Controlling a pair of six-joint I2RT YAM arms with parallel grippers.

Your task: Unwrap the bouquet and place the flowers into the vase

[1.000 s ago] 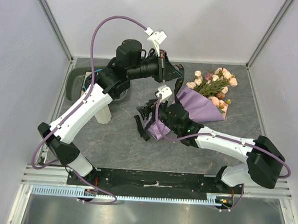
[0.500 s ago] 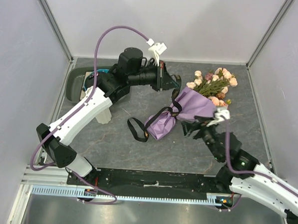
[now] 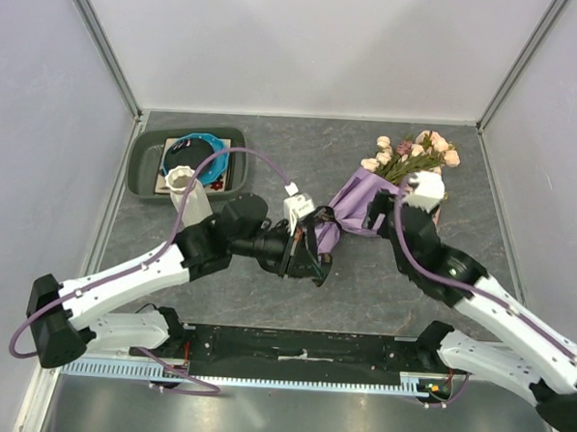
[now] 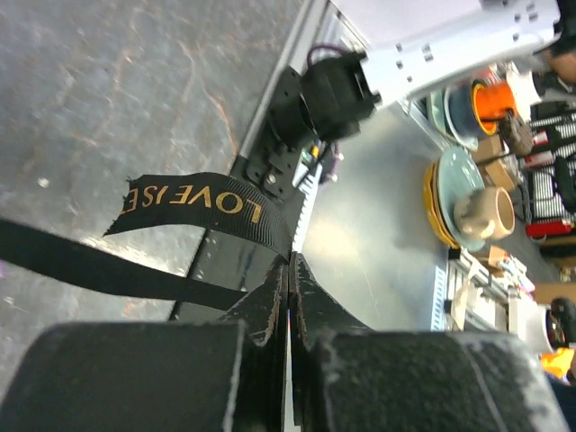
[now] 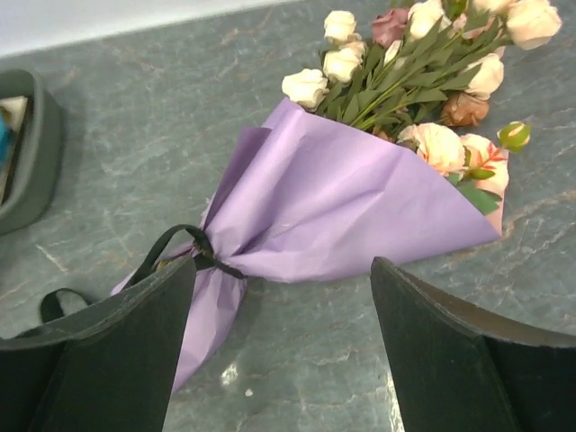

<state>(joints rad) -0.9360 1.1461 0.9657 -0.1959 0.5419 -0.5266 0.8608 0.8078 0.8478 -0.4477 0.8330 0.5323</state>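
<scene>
Left pincer (image 4: 290,270) has swung down, seemingly clamping the ribbon (image 4: 193,198), hidden overhead; right pincer (image 5: 283,279) gapes.

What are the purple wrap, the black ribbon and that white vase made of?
The wrap looks like matte lilac paper: it holds sharp creases and folds. The ribbon seems woven fabric, with visible weave, a frayed end and gold lettering. The vase is smooth, white and ribbed; ceramic or plastic, I cannot tell.
</scene>
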